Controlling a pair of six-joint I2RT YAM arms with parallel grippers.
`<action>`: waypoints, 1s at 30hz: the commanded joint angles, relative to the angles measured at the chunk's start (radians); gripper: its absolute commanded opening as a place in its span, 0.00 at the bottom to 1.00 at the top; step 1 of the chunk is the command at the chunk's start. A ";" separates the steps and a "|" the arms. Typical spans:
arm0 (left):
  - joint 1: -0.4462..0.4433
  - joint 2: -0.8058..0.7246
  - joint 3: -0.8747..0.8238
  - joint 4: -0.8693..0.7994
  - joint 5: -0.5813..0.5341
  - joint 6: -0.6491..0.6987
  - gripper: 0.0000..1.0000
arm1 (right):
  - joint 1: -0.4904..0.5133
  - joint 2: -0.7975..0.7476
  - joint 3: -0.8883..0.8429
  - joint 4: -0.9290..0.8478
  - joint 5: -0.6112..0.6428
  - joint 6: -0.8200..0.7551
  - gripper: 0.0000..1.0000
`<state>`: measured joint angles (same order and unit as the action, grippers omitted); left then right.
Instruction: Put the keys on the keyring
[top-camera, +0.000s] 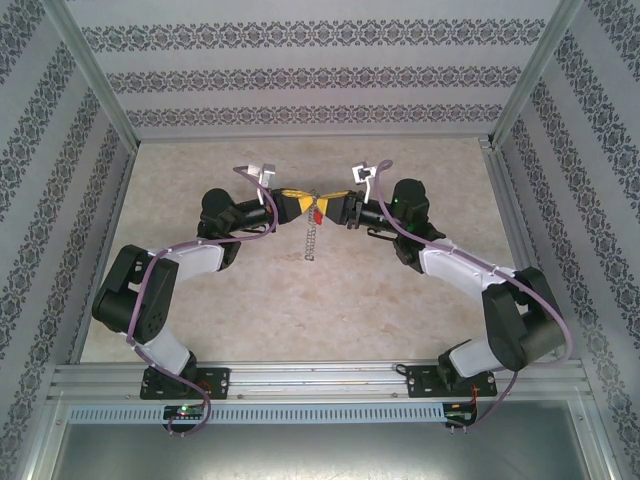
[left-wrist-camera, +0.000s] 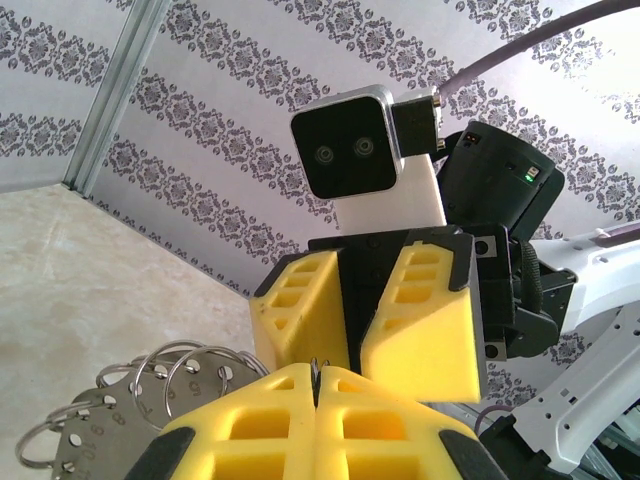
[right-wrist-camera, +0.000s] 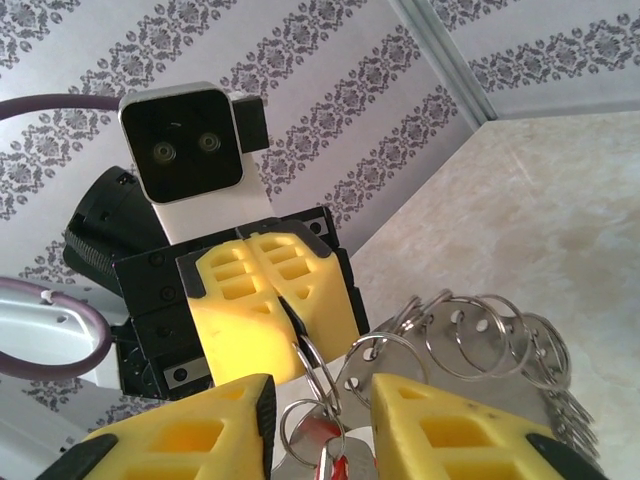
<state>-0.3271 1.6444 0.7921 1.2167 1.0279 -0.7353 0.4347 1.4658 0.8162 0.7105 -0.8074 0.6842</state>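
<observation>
left claw clenched on one ring of the keyring | right claw part open, fingers either side of the key (contact unclear) | top view: claws meet in mid-air over the desk, keyring dangling below; wrist views: overlapping silver loops | key tiny, red-headed
</observation>
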 joint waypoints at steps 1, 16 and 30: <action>-0.007 0.000 0.038 0.082 0.017 -0.006 0.00 | 0.009 0.020 0.034 0.067 -0.045 0.012 0.30; -0.006 -0.001 0.033 0.075 0.017 -0.003 0.00 | 0.021 0.033 0.056 0.067 -0.067 0.016 0.21; 0.005 -0.071 0.075 -0.169 0.026 0.170 0.17 | -0.042 0.020 0.083 -0.084 -0.112 -0.093 0.00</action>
<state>-0.3256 1.6390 0.8101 1.1511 1.0344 -0.6788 0.4206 1.4990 0.8593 0.6834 -0.8742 0.6601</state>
